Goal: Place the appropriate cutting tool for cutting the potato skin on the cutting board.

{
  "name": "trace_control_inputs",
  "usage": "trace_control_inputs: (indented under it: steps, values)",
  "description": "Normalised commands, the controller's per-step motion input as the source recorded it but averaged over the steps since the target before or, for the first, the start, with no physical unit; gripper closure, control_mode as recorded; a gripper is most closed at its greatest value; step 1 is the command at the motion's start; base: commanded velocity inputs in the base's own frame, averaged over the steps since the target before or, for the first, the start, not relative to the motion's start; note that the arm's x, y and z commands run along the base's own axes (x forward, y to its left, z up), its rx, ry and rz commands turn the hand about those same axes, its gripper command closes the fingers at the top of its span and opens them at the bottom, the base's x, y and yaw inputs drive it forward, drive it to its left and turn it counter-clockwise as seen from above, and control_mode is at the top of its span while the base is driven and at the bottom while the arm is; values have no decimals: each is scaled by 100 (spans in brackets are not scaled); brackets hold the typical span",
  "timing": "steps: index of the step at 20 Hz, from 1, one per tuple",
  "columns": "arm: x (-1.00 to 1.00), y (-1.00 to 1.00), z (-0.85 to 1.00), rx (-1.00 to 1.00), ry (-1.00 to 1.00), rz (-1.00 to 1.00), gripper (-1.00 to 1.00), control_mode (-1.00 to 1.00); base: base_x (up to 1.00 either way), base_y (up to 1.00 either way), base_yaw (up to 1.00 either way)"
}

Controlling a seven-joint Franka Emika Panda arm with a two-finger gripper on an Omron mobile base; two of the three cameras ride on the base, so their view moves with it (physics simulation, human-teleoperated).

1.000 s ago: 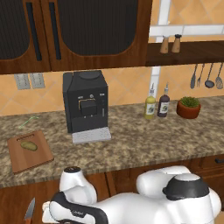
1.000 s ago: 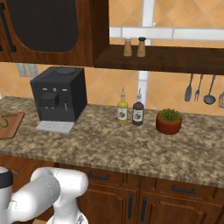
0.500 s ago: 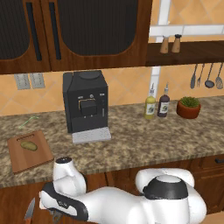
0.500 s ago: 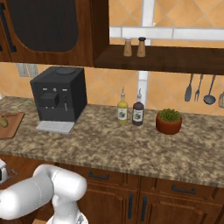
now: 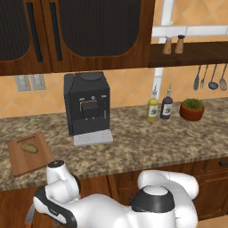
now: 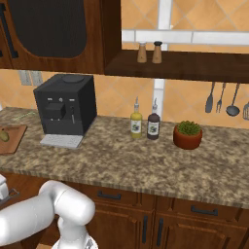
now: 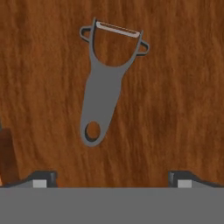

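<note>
Lying flat on a brown wooden surface (image 7: 175,109), the peeler (image 7: 105,87) sits ahead of the gripper (image 7: 111,178), clear of both spread fingertips (image 7: 41,178), head farthest away. Potato (image 5: 29,148) rests on the board (image 5: 26,161) at the counter's (image 5: 147,142) left end.

One peeler (image 7: 105,87), one potato (image 5: 29,148), one cutting board (image 5: 35,160), two bottles (image 5: 152,109), one coffee machine (image 5: 87,104), one potted plant (image 5: 192,109).
</note>
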Motion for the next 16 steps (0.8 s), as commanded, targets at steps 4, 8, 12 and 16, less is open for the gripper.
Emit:
trace_control_inputs:
  steps: [4, 8, 12, 16]
  values:
    - [13, 0, -31, -1, -3, -9, -100, -100, 0, 0, 0]
    - [29, 0, -28, 0, 0, -13, -100, -100, 0, 0, 0]
    - [37, 3, -20, 0, 0, -11, -100, -100, 0, 0, 0]
    - [27, 18, -30, -3, 0, -7, -100, -100, 0, 0, 0]
